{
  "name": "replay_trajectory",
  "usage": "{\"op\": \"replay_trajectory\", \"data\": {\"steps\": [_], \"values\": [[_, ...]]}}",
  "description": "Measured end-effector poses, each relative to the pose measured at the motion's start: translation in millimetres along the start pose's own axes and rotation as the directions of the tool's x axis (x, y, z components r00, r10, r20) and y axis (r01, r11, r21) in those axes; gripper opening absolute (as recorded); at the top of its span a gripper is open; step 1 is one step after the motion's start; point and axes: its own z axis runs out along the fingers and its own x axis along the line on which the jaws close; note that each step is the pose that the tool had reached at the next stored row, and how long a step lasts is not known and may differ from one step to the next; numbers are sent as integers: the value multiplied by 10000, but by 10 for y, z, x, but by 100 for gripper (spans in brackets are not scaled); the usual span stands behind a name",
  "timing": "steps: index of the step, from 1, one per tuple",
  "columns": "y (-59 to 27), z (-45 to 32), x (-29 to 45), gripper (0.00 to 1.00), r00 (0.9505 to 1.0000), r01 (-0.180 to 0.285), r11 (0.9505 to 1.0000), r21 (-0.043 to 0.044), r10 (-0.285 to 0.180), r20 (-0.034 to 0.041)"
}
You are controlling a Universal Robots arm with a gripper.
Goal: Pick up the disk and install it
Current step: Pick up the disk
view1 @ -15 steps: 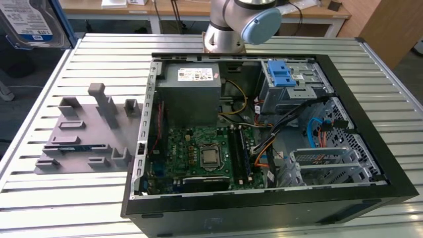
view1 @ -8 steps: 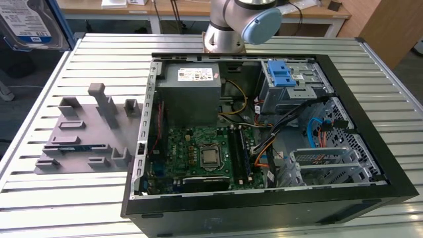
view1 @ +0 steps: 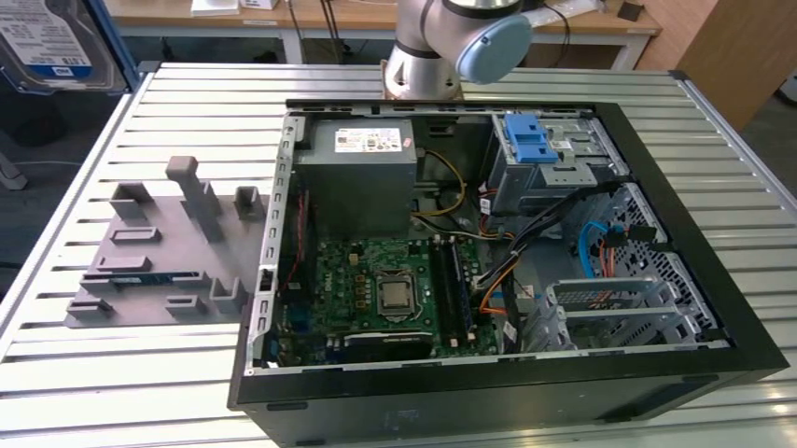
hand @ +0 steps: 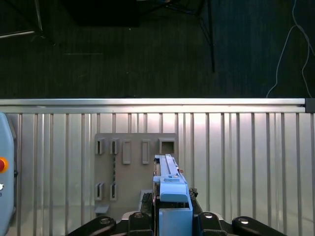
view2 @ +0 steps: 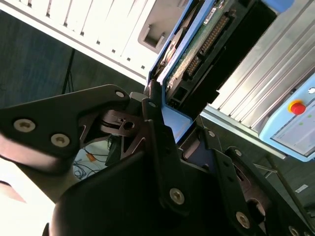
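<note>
High at ten o'clock in the exterior view, well apart from the open computer case, hung the disk, its flat face turned toward that camera. The claw was clenched on it. In the second wrist view a black finger pressed against the blue rails at one narrow end, and the green circuit board on the underside ran away from the grip. In the first wrist view the disk stood edge-on over the grey fixture on the slatted tabletop, touching neither. The fixture's slots held no disk, so the pick-up seemed done and the install not.

Gripping one short end probably kept the long rails and the connector edge free. The upright hold likely kept the disk clear of the fixture's posts.

Inside the case, a silver cage with a blue latch sat at one o'clock. A grey box sat at eleven o'clock.

As for writing, the disk carried a white label with a blue band and dark print. The grey box bore a small white sticker. No wording on either could be made out with any certainty.
</note>
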Motion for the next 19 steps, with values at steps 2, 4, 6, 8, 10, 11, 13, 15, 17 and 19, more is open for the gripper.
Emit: {"op": "replay_trajectory", "data": {"steps": [2,4,6,8,10,11,13,15,17,19], "values": [[0,-1,32,36,10000,-1,10000,0,1,0],[-1,-2,65,36,10000,0,10000,0,0,0],[-1,-2,101,36,10000,-1,10000,1,1,0],[-3,-4,138,36,10000,-1,10000,-1,1,0],[-3,-4,171,36,10000,-1,10000,0,1,1],[-3,-4,183,36,10000,0,10000,0,0,1],[-6,-5,200,36,10000,0,10000,0,0,1],[-25,-6,209,36,10000,0,10000,0,0,1],[-58,-7,215,36,10000,-1,10000,-5,1,0],[-97,-8,217,36,10000,-1,10000,-9,1,0]]}}
